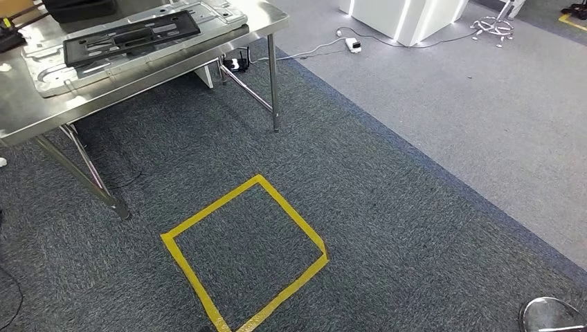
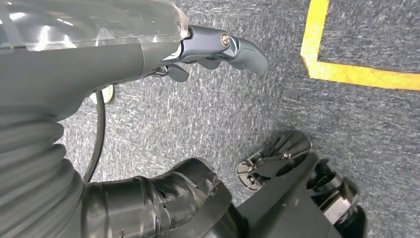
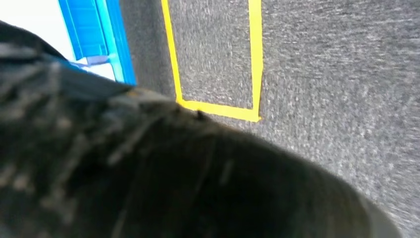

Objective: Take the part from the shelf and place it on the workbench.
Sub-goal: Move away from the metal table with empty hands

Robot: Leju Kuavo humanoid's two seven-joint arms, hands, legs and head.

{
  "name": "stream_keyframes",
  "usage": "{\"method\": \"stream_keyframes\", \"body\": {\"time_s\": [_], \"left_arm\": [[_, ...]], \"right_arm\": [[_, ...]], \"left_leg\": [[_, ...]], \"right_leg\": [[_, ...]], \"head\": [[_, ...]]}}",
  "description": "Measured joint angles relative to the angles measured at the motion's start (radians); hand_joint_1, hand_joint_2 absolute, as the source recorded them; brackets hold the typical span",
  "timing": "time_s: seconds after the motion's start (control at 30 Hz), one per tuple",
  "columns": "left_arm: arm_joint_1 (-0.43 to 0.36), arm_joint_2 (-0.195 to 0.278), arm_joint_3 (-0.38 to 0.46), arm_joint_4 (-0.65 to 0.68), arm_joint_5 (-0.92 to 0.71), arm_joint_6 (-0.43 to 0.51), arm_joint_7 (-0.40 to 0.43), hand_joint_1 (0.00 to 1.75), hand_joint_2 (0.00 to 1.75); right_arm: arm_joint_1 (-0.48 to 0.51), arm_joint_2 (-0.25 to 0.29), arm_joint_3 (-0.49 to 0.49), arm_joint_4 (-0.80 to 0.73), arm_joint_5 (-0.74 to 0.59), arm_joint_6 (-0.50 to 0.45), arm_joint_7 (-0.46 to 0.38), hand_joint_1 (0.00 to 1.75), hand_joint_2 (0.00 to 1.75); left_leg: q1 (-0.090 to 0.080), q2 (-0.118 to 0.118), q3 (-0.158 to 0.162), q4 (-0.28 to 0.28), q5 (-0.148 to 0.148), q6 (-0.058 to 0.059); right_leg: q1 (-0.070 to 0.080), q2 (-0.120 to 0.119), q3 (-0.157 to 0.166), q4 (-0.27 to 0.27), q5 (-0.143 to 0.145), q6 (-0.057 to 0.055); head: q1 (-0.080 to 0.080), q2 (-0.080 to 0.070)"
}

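My own black right arm, blurred and very close, hides the fingers of my right hand above the grey carpet; no held part shows. The steel workbench (image 1: pixel 263 21) stands at the upper left in the head view. On it lies a grey metal plate (image 1: pixel 48 69) with a flat black piece (image 1: pixel 131 34) on top. My left hand (image 2: pixel 124 54) hangs over the carpet, its thumb (image 2: pixel 237 47) stretched out and nothing in it. A round silver thing on the floor shows at the lower right.
A square of yellow tape (image 1: pixel 212 206) marks the carpet in front of me, to the right of the workbench's near leg (image 1: pixel 274 83). A white stand (image 1: pixel 405 17) and loose cables (image 1: pixel 353 45) lie beyond on the lighter floor. Something blue (image 3: pixel 106 34) stands behind the tape (image 3: pixel 255 54).
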Motion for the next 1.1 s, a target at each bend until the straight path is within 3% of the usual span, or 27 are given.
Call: {"method": "stream_keyframes", "body": {"time_s": [0.03,0.1,0.17,0.23,0.27,0.3,0.33,0.4,0.47,0.53,0.6,0.63,0.67,0.73,0.77,0.8,0.83,0.9,0.97,1.03,1.1], "left_arm": [[-0.001,0.0,0.0,0.0,0.0,0.0,0.0,0.0,1.75],[-0.002,0.001,0.0,0.0,-0.001,0.0,0.0,0.0,0.87],[0.0,0.002,0.0,0.0,-0.001,0.0,-0.001,0.0,0.0],[0.003,0.003,0.001,0.0,-0.001,0.0,-0.001,0.0,0.0],[0.004,0.003,0.001,0.0,-0.001,0.0,-0.001,0.0,0.0],[0.005,0.004,0.001,0.0,-0.002,0.0,-0.001,0.0,0.0],[0.005,0.004,0.001,0.0,-0.002,0.0,-0.001,0.0,0.0],[0.004,0.006,0.001,0.0,-0.002,0.001,-0.001,0.0,0.0],[0.003,0.008,0.001,0.0,-0.002,0.002,-0.001,0.0,0.0],[0.002,0.008,0.001,0.0,-0.002,0.002,-0.002,0.0,0.0],[0.001,0.008,0.001,0.0,-0.002,0.002,-0.002,0.0,0.0],[0.001,0.008,0.001,0.0,-0.002,0.002,-0.002,0.0,0.0],[0.002,0.008,0.002,0.0,-0.002,0.002,-0.002,0.0,0.0],[0.003,0.008,0.002,0.0,-0.002,0.002,-0.003,0.0,0.0],[0.004,0.008,0.002,0.0,-0.002,0.002,-0.003,0.0,0.0],[0.004,0.008,0.002,0.0,-0.003,0.002,-0.003,0.0,0.0],[0.004,0.008,0.002,0.0,-0.003,0.002,-0.003,0.0,0.0],[0.003,0.008,0.002,0.0,-0.003,0.002,-0.003,0.0,0.0],[0.002,0.008,0.002,0.0,-0.003,0.002,-0.003,0.0,0.0],[0.001,0.008,0.002,0.0,-0.003,0.002,-0.003,0.0,0.0],[0.0,0.008,0.002,0.0,-0.003,0.002,-0.003,0.0,0.0]], "right_arm": [[0.002,0.002,-0.001,0.002,0.0,0.0,0.0,0.0,0.0],[0.006,0.007,-0.002,0.004,0.0,0.0,0.002,0.0,0.0],[0.006,0.015,-0.003,0.006,0.0,0.0,0.002,0.0,0.0],[0.007,0.018,-0.004,0.006,-0.001,0.0,0.003,0.0,0.0],[0.008,0.019,-0.006,0.007,-0.001,0.0,0.003,0.0,0.0],[0.008,0.021,-0.007,0.008,-0.002,0.0,0.003,0.0,0.0],[0.009,0.022,-0.008,0.009,-0.002,0.0,0.003,0.0,0.0],[0.009,0.026,-0.01,0.01,-0.003,0.0,0.003,0.0,0.0],[0.009,0.029,-0.01,0.01,-0.003,-0.001,0.003,0.0,0.0],[0.011,0.029,-0.012,0.011,-0.004,-0.001,0.005,0.0,0.0],[0.014,0.03,-0.014,0.013,-0.004,-0.001,0.008,0.0,0.0],[0.014,0.031,-0.015,0.014,-0.005,-0.001,0.008,0.0,0.0],[0.013,0.031,-0.016,0.014,-0.006,-0.001,0.008,0.0,0.0],[0.012,0.032,-0.017,0.015,-0.007,-0.001,0.008,0.0,0.0],[0.013,0.032,-0.017,0.015,-0.007,-0.001,0.008,0.0,0.0],[0.015,0.032,-0.018,0.015,-0.008,-0.001,0.008,0.0,0.0],[0.016,0.032,-0.018,0.016,-0.009,-0.001,0.008,0.0,0.0],[0.016,0.032,-0.018,0.016,-0.01,-0.001,0.008,0.0,0.0],[0.013,0.032,-0.019,0.017,-0.01,-0.001,0.008,0.0,0.0],[0.014,0.032,-0.019,0.017,-0.01,-0.001,0.008,0.0,0.0],[0.016,0.032,-0.019,0.017,-0.01,-0.001,0.008,0.0,0.0]], "left_leg": [[0.0,0.005,0.001,-0.001,-0.001,-0.006],[0.002,-0.009,-0.006,0.023,-0.023,-0.016],[0.006,-0.041,-0.046,0.12,-0.084,-0.022],[0.007,-0.056,-0.103,0.246,-0.14,-0.026],[0.007,-0.058,-0.117,0.277,-0.143,-0.027],[0.008,-0.058,-0.113,0.267,-0.125,-0.027],[0.008,-0.062,-0.092,0.221,-0.091,-0.027],[0.01,-0.09,-0.03,0.085,-0.029,-0.023],[0.009,-0.113,0.0,0.016,-0.01,-0.017],[0.007,-0.105,0.002,0.011,-0.009,-0.007],[0.01,-0.088,0.005,0.001,-0.001,0.007],[0.011,-0.079,0.006,-0.004,0.002,0.014],[0.011,-0.068,0.007,-0.006,0.003,0.018],[0.009,-0.048,0.006,-0.006,0.002,0.022],[0.008,-0.038,0.006,-0.006,0.001,0.023],[0.008,-0.03,0.007,-0.006,0.0,0.022],[0.008,-0.021,0.008,-0.006,-0.001,0.021],[0.006,-0.006,0.013,-0.005,-0.006,0.015],[0.002,0.006,0.017,-0.003,-0.011,0.005],[0.001,0.018,0.02,-0.004,-0.014,-0.006],[0.004,0.006,0.02,0.008,-0.027,-0.018]], "right_leg": [[-0.002,0.007,0.0,-0.003,0.002,-0.006],[-0.008,0.019,0.005,-0.015,0.01,-0.019],[-0.011,0.03,0.007,-0.021,0.016,-0.029],[-0.01,0.045,0.005,-0.019,0.016,-0.032],[-0.01,0.054,0.004,-0.017,0.016,-0.032],[-0.009,0.064,0.003,-0.015,0.016,-0.032],[-0.01,0.074,0.003,-0.012,0.015,-0.03],[-0.01,0.093,-0.001,-0.003,0.012,-0.025],[-0.01,0.108,-0.009,0.005,0.011,-0.014],[-0.011,0.121,-0.016,0.005,0.014,-0.001],[-0.011,0.102,-0.024,0.023,0.003,0.009],[-0.011,0.083,-0.04,0.057,-0.019,0.013],[-0.012,0.061,-0.064,0.109,-0.049,0.016],[-0.014,0.042,-0.124,0.233,-0.104,0.022],[-0.016,0.038,-0.142,0.269,-0.112,0.025],[-0.017,0.035,-0.142,0.27,-0.102,0.026],[-0.018,0.031,-0.122,0.233,-0.076,0.026],[-0.015,-0.001,-0.048,0.096,-0.017,0.019],[-0.007,-0.026,-0.005,0.01,0.007,0.008],[-0.002,-0.016,-0.006,0.003,0.006,-0.001],[-0.006,0.0,-0.004,-0.004,0.011,-0.013]], "head": [[0.0,0.0],[-0.001,0.0],[-0.002,0.0],[-0.002,0.0],[-0.002,0.0],[-0.002,0.0],[-0.002,0.0],[-0.002,0.0],[-0.002,0.0],[-0.002,0.0],[-0.001,0.0],[-0.001,0.0],[-0.001,0.0],[-0.001,0.0],[-0.001,0.0],[-0.001,0.0],[-0.001,0.0],[0.0,0.0],[-0.001,0.0],[-0.001,0.0],[-0.001,0.0]]}}
